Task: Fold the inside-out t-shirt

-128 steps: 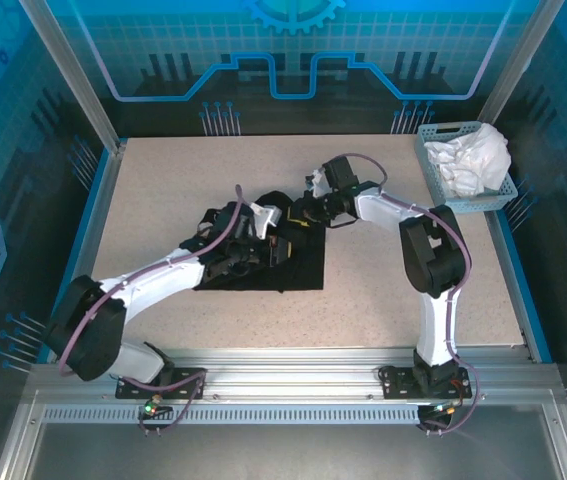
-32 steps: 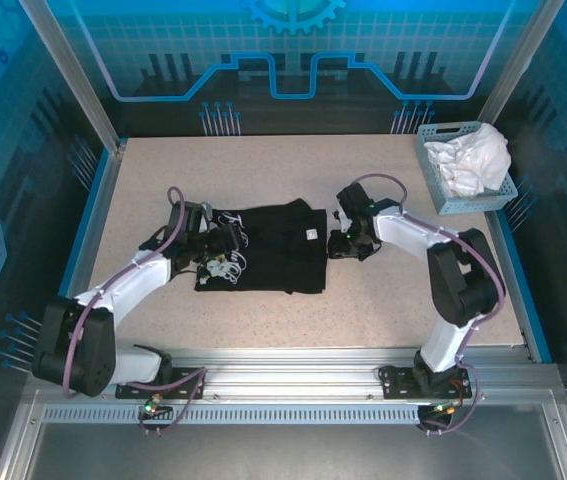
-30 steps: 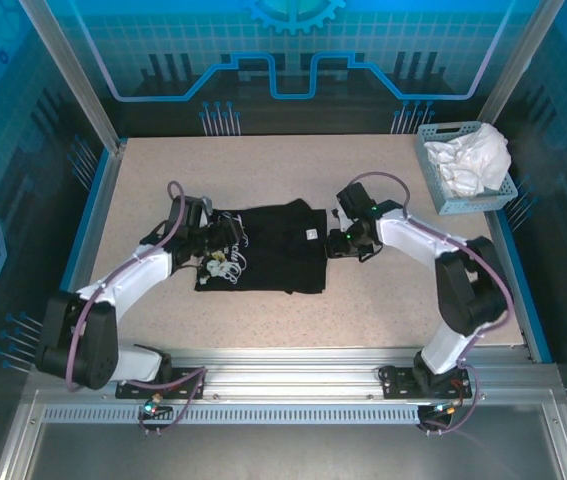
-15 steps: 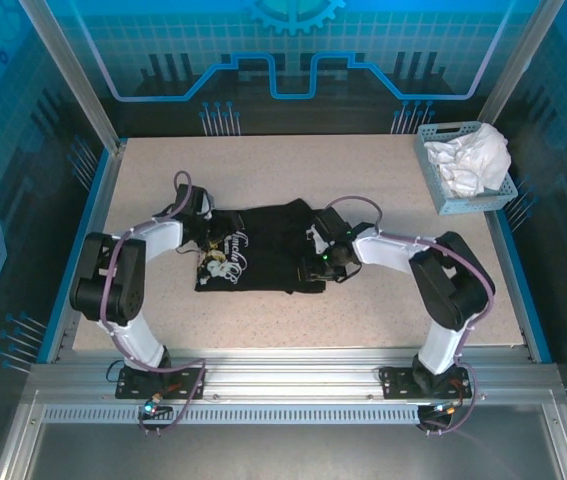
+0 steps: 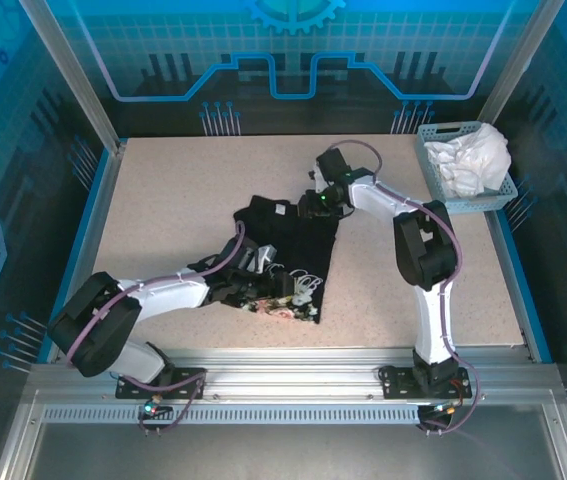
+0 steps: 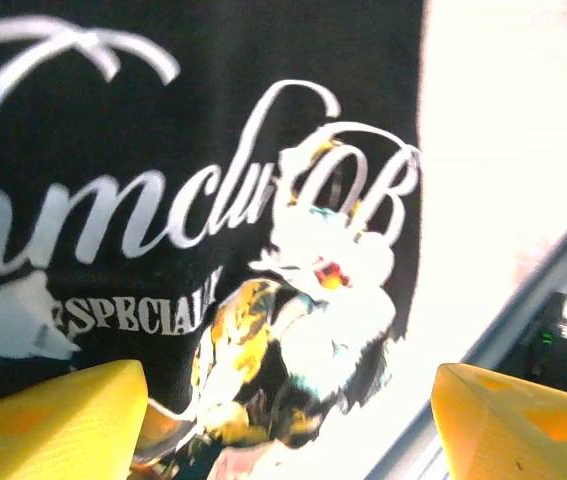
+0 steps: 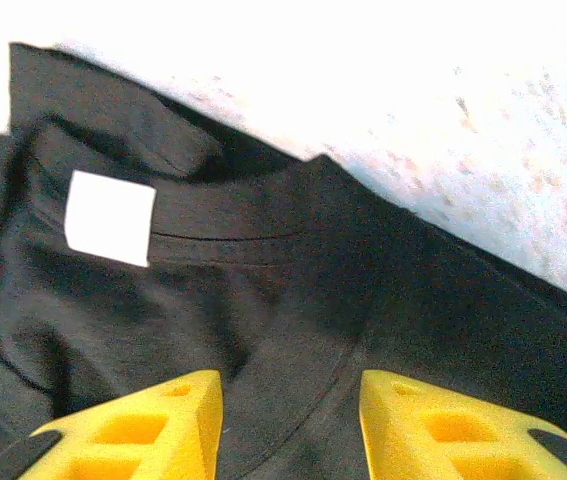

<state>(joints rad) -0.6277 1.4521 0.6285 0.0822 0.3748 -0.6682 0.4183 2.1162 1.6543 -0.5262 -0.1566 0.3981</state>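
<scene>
Left gripper (image 6: 283, 428), jaws spread wide, hangs low over the printed graphic (image 6: 313, 270) of the inside-out t-shirt (image 5: 298, 245). One yellow fingertip sits over black cloth and the other out past the shirt's edge, above the pale table (image 5: 163, 190). In the left wrist view, white script lettering curves over a bright floral print, though glare washes out much of the picture. Whether the fingertips touch the cloth cannot be told.

Right gripper (image 7: 285, 422), jaws partly apart, points at the shirt's collar (image 7: 243, 235). A small white tag (image 7: 110, 217) is sewn inside the neckband just to the left of its fingers. The collar band lies beyond the tips of the two yellow fingers, and no cloth is seen pinched between them.

From above, the black shirt lies roughly at the centre of the speckled tabletop, set at a slant. Its collar end is toward the far side under the right arm, and its printed end is toward the near edge under the left arm. The left arm stretches low across the near part of the table, while the right arm reaches up and inward from its base. A blue basket (image 5: 441, 200) in the far right corner, well apart from the shirt, holds a crumpled white cloth garment (image 5: 473, 155)
</scene>
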